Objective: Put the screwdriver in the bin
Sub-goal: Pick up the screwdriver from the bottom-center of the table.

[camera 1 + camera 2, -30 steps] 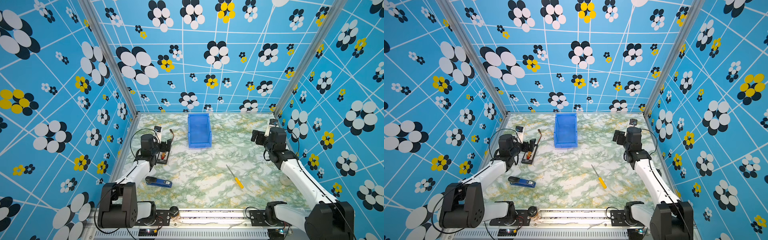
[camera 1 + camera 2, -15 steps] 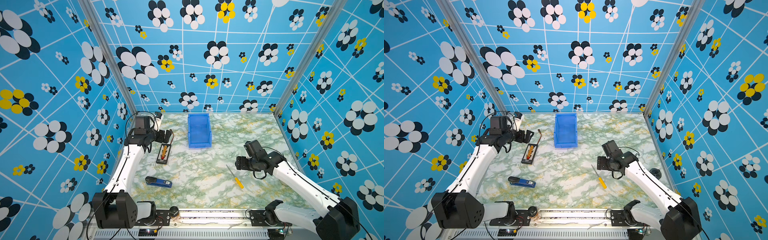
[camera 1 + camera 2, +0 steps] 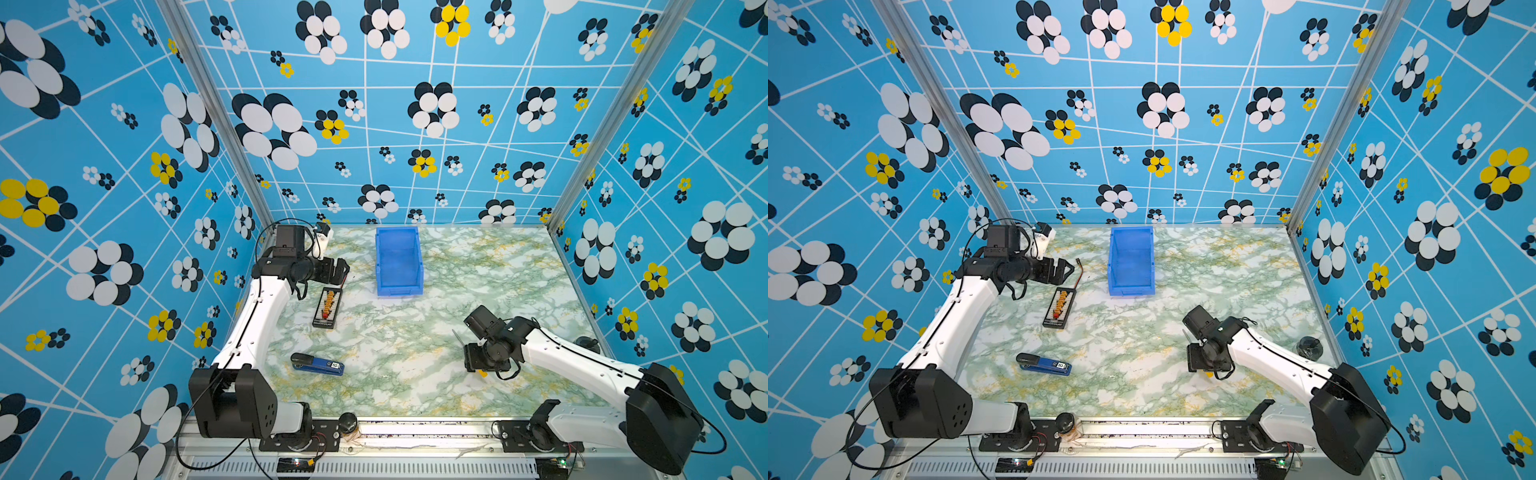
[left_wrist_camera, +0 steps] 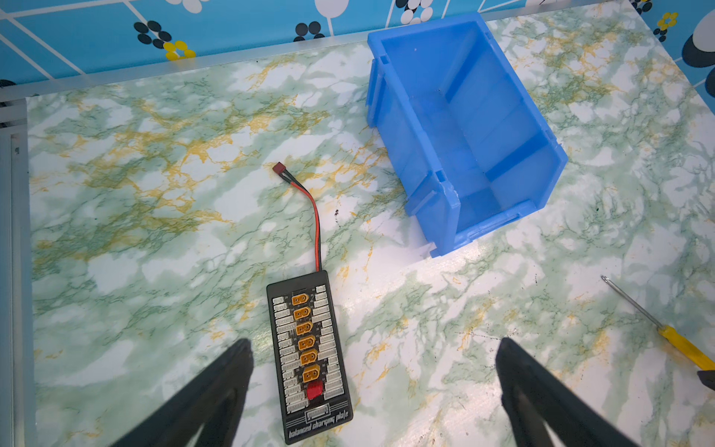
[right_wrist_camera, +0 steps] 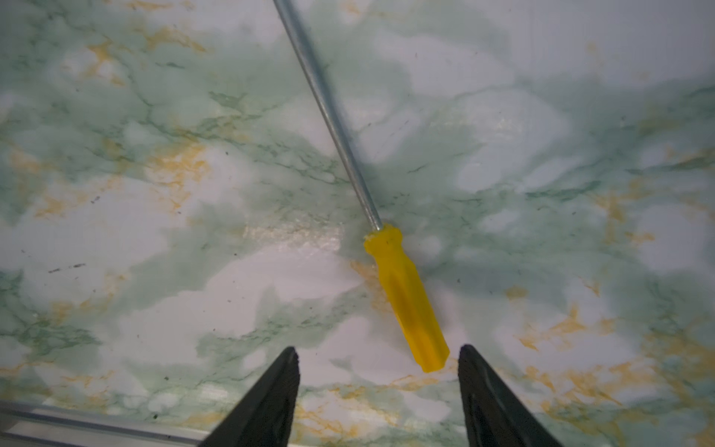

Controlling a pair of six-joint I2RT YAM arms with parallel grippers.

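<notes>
Screwdriver (image 5: 402,290) lies flat on the table (image 3: 395,353), long axis diagonal — shaft tip aimed far-left toward the bin (image 3: 399,289), yellow handle nearest me. My right gripper (image 5: 377,348) straddles the handle end, jaws apart, not gripping. Left gripper (image 4: 373,340) spread wide, empty.

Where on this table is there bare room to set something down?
Widest: the table from the bin to the right wall. Also the centre, between stapler, charging board and right gripper. Crowded: the left edge, with charging board, cable and left gripper, and around the screwdriver under the right gripper.
</notes>
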